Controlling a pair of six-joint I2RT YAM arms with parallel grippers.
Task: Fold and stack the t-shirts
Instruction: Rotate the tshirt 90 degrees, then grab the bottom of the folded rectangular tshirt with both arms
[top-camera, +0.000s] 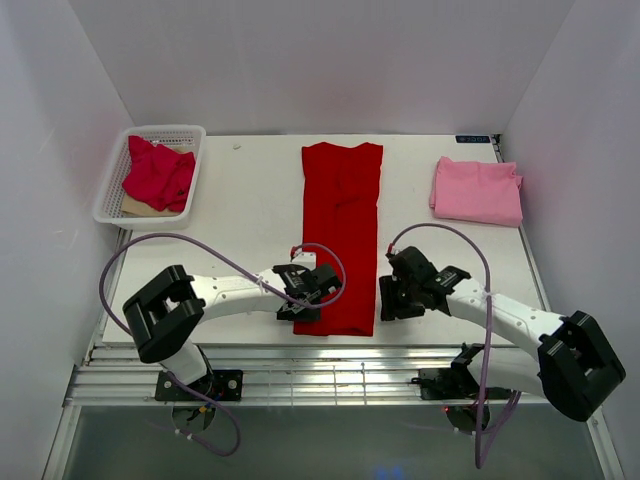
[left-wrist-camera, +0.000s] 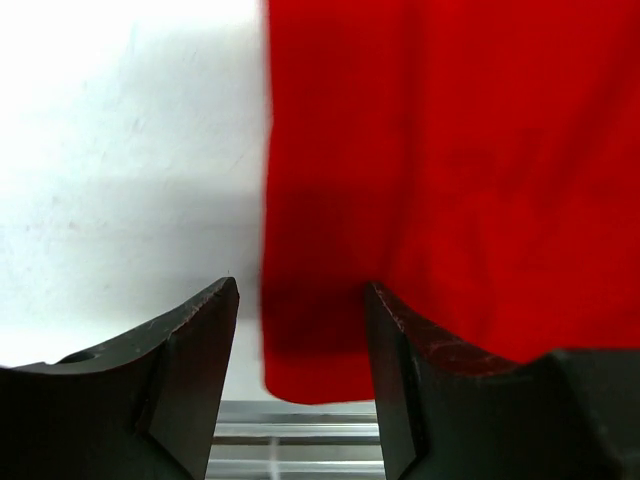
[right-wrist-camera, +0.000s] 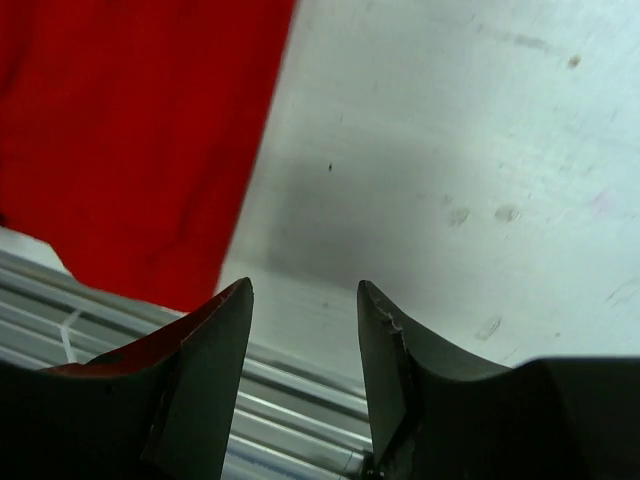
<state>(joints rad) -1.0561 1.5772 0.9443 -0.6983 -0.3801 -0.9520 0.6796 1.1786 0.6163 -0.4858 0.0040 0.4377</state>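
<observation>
The bright red t-shirt (top-camera: 341, 235) lies flat in the middle of the table (top-camera: 250, 200), folded lengthwise into a long narrow strip with one short end toward the arms. It is thin, limp cloth: light, not fragile, and likely to sag or slide open if lifted by a single point. I judge the two near corners the best places to pinch, taking all layers at once. The left gripper (top-camera: 305, 292) sits low at the near left corner, jaws apart and holding nothing; its wrist view shows the shirt's left edge running between the fingers. The right gripper (top-camera: 396, 296) is just beside the near right corner, also spread and empty, its gap over bare table with the cloth's edge by one finger. The light pink t-shirt (top-camera: 478, 190) rests folded at the far right. At the far left, the white mesh basket (top-camera: 108, 195) holds the crumpled crimson t-shirt (top-camera: 158, 175) over something tan that I cannot identify
</observation>
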